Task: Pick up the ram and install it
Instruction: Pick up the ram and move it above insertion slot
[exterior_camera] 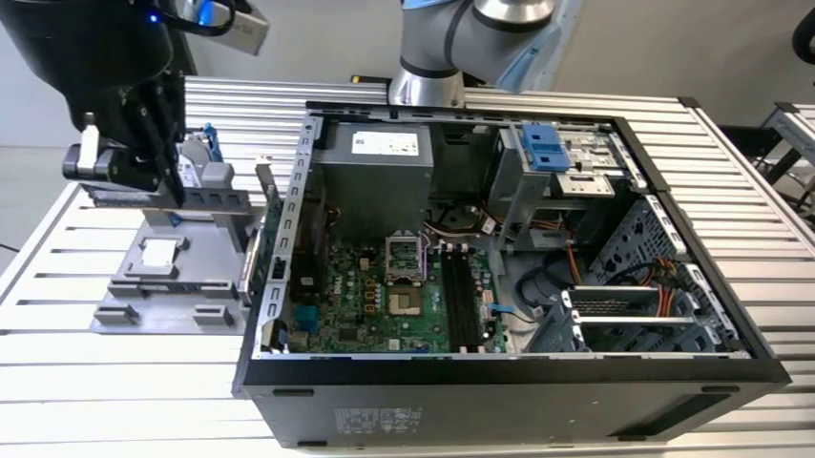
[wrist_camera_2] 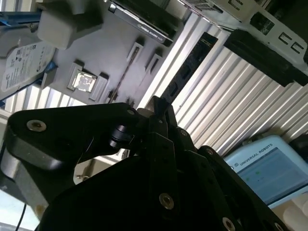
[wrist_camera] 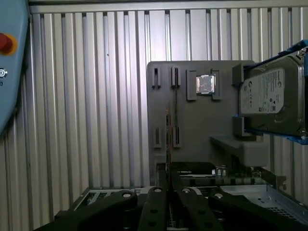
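Snugly between fingers [wrist_camera: 155, 208]: ram [wrist_camera_2: 189, 67] (thin, dark)

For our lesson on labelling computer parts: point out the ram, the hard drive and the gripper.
ram [wrist_camera_2: 188, 67], second wrist view, middle of its dark board.
hard drive [wrist_camera: 272, 98], first wrist view, its labelled face.
gripper [wrist_camera: 168, 189], first wrist view, midway between its fingertips.

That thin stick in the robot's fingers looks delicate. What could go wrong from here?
1. The gripper holds the ram near its middle, with both ends sticking out, so it could tilt or slip.
2. The grey holder and hard drive lie beneath it; a careless swing might clip them.
3. The memory slots in the open case are narrow; a slightly crooked ram may jam rather than seat.
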Controlling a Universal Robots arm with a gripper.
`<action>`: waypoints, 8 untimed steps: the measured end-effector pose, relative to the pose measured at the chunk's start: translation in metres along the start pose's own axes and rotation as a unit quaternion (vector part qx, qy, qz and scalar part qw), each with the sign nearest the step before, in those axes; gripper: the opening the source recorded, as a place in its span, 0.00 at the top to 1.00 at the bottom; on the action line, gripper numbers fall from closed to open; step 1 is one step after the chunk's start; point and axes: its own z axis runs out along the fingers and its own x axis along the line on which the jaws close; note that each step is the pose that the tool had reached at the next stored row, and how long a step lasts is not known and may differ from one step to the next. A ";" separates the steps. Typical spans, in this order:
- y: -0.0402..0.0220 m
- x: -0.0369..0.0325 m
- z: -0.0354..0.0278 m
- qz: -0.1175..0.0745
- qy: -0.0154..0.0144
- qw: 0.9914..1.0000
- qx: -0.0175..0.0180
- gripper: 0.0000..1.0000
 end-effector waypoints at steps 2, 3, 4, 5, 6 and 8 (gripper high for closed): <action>-0.0053 -0.0003 -0.0002 0.000 0.000 1.000 0.000 1.00; -0.0080 -0.0004 -0.0003 0.000 0.000 1.000 0.000 1.00; -0.0107 -0.0005 -0.0004 0.000 0.000 1.000 -0.001 1.00; -0.0134 -0.0007 -0.0005 0.000 0.000 1.000 -0.001 1.00; -0.0159 -0.0008 -0.0006 0.000 0.000 1.000 -0.001 1.00; -0.0212 -0.0010 -0.0008 0.000 0.000 1.000 -0.001 1.00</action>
